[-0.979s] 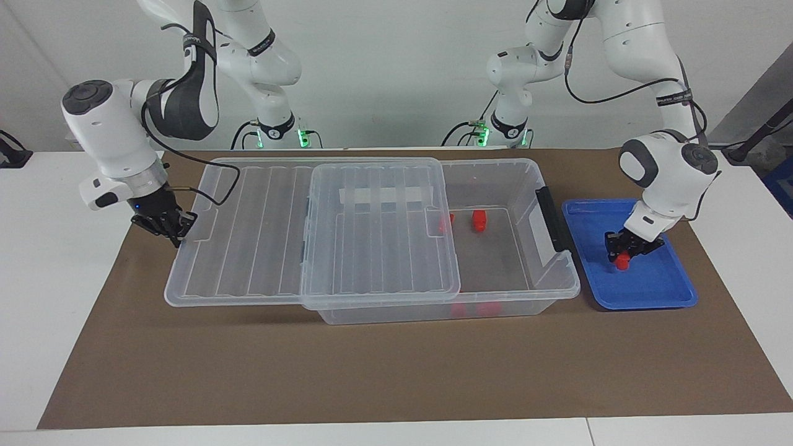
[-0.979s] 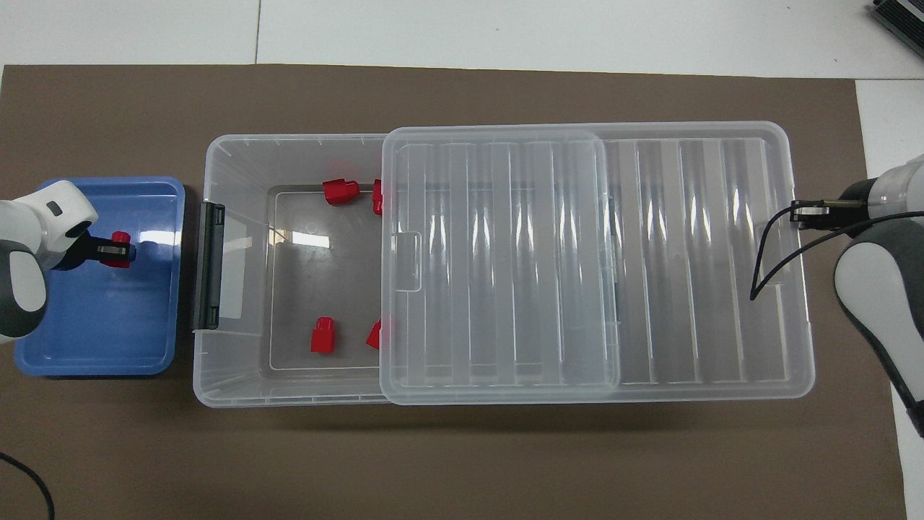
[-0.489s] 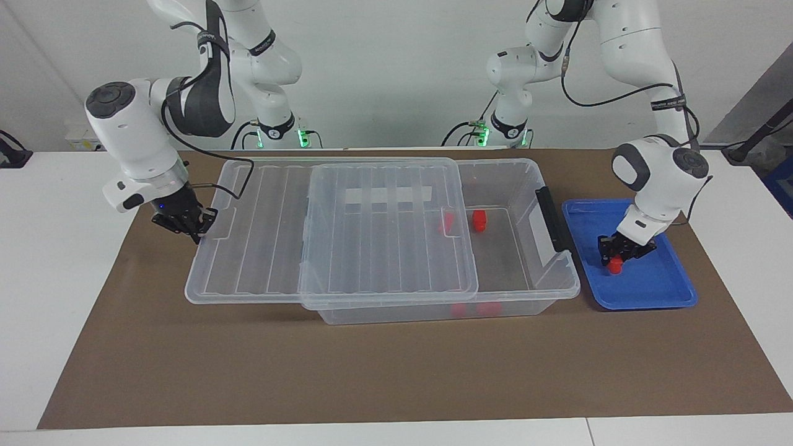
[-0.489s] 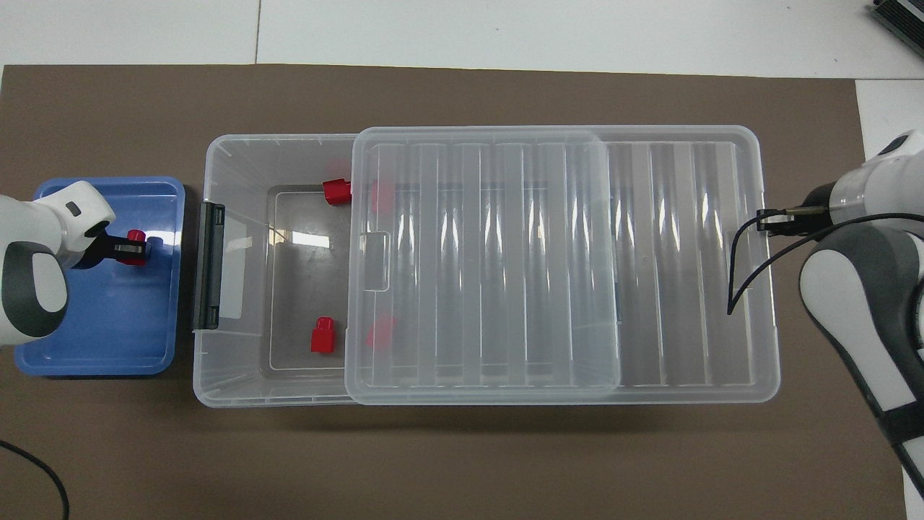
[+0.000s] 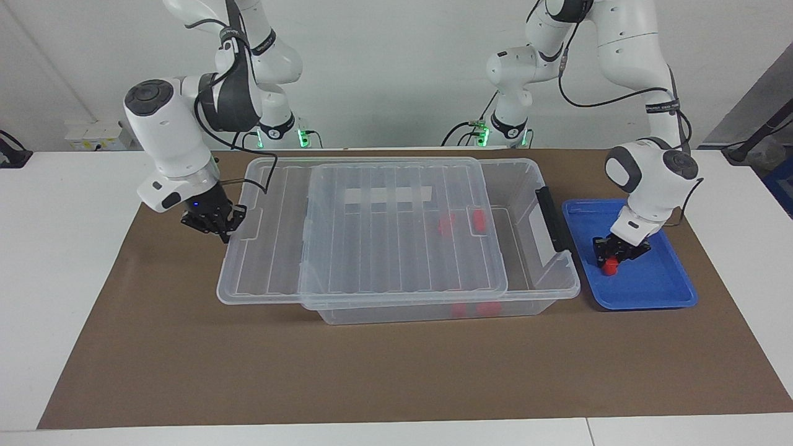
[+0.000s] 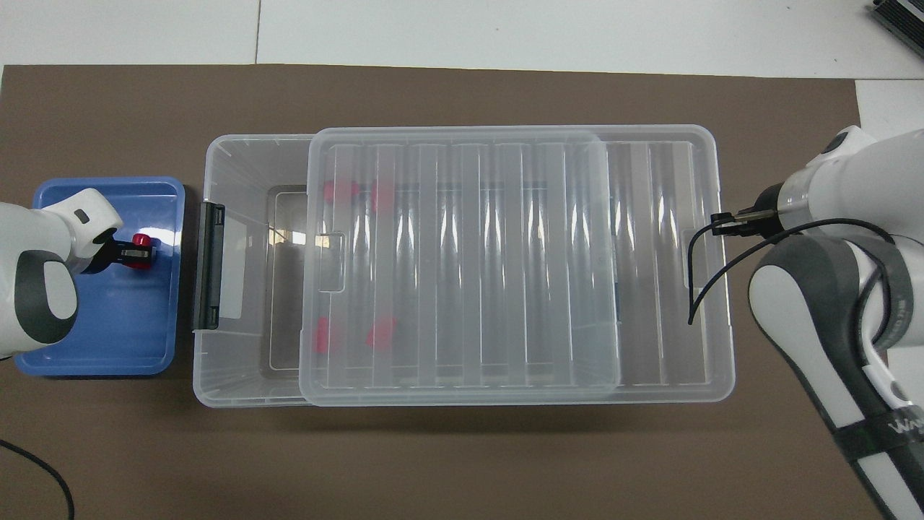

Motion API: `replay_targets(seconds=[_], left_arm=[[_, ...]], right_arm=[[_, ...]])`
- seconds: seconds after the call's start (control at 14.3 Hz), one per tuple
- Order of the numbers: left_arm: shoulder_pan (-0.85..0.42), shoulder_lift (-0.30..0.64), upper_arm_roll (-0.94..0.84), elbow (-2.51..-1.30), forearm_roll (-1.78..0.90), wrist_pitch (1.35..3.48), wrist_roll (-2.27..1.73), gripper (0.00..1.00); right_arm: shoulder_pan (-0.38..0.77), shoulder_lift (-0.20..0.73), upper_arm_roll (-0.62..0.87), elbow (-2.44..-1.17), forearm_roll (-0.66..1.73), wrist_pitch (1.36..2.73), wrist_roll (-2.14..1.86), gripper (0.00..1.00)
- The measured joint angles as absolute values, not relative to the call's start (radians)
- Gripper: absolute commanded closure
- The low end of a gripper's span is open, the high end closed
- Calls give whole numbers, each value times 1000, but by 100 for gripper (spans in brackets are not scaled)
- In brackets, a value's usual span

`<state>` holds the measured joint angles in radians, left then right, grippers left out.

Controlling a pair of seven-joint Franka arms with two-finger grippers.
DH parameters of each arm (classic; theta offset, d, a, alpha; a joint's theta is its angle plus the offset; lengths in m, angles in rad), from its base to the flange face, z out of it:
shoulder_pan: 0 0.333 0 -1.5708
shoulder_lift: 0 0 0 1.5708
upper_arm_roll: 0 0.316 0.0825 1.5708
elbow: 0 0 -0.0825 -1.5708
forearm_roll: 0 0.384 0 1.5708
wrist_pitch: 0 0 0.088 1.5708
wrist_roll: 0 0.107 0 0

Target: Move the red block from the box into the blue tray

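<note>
the red block (image 5: 611, 265) sits pinched in the left gripper (image 5: 613, 259), directly under its fingertips and low over the floor of the blue tray (image 5: 644, 291). from here it looks at or just above the tray bottom; i cannot tell if it touches. so the coming move, as i judge it, turns on that short drop straight down: the fingers only need to part and the block is delivered. the block's stubby length points down from the gripper in the facing view, while from overhead it sticks out at both sides of the fingers.

the right gripper (image 5: 218, 224) is at the other end of the table, pressed together on the end edge of the clear lid (image 5: 372, 241), which lies partway over the box. the left arm is the only one near the tray.

the facing view shows the block's height over the tray, which the overhead view hides. the overhead view shows better that the block lies well inside the tray's rim, and that more red blocks (image 6: 339, 191) rest in the box beneath the lid, seen as pale smears through it.
</note>
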<state>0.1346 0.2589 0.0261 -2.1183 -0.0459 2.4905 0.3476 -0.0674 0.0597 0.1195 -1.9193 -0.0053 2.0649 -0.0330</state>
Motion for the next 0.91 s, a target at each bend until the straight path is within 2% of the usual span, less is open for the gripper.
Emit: replay_targets(seconds=[0.07,0.14,0.21,0.28,0.35,0.91], left_arm=[[135,259,26,-2119,-46,2495,348,56],[134,259,26,-2120,-46,2497,348,30],[134,259,26,-2122,-46,2499,348,12],[133,259,26,-2124,-46,2500,348,4],[133,259,26,-2126,-46,2501,348,0],[130,259,26,-2124,-46,2498,348,0]], right_arm=[[-56,59,120,-1919,-5,2065,-29,100],[-47,59,121,-1919,-5,2065,-25,100],[-35,59,121,-1919,-5,2064,-15,100],[-22,59,122,-1919,-5,2064,3,100],[-7,59,122,-1919,-5,2063,21,100],[59,54,124,-1925,-5,2060,52,100]])
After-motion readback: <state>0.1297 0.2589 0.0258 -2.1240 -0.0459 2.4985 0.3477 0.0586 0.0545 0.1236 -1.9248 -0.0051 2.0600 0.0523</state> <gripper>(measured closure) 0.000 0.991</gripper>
